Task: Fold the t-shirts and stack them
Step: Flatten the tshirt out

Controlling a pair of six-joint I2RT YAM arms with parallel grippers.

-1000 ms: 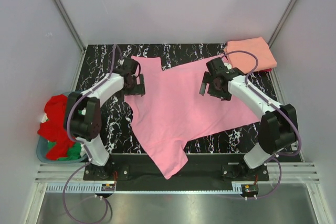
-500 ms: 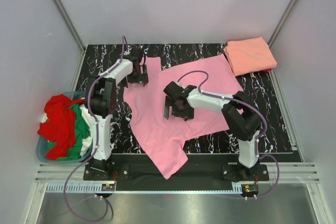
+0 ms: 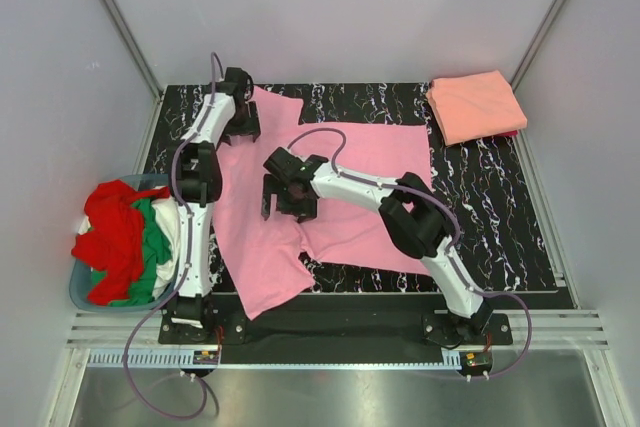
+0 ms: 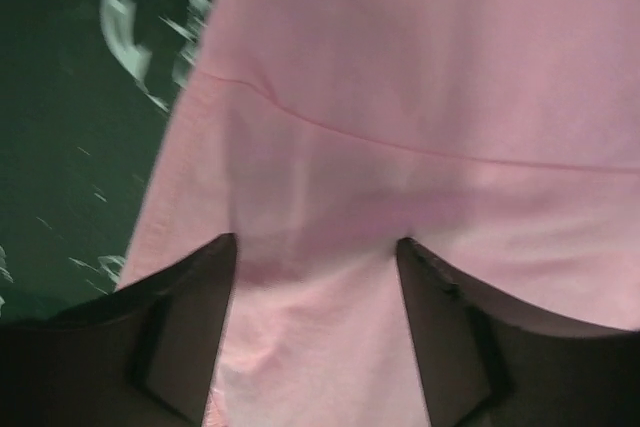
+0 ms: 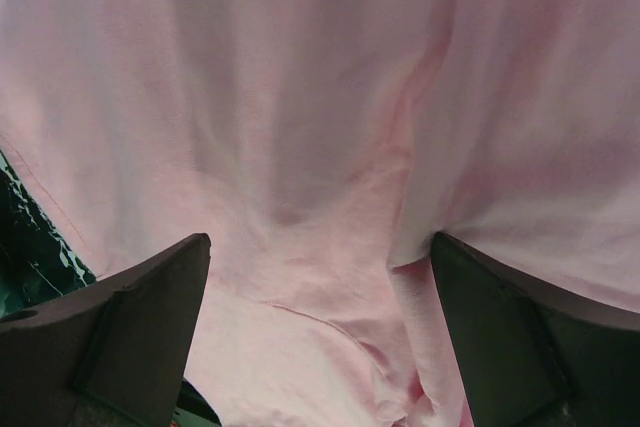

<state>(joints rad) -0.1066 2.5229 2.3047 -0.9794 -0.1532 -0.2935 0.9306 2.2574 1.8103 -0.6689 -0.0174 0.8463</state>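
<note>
Dragged leftward since a second ago: pink t-shirt, with right gripper swung from beside the folded salmon-orange t-shirt to mid-cloth, and left gripper pushed out to the far sleeve. Both pairs of jaws spread wide in the wrist views, pinching nothing; pink cloth flat beneath and between the fingers, a seam crossing just ahead of the left pair, soft creases running ahead of the right pair. Probably smoothing and squaring before the first fold. Keep both pairs low and level so the cloth slides rather than bunches. Draw them apart along one line to take out the creases ahead of the right jaws. Close only with a single layer between the pads, near the seam on the left. Leave the red, green and white t-shirts in the basket, well behind the left jaws.
</note>
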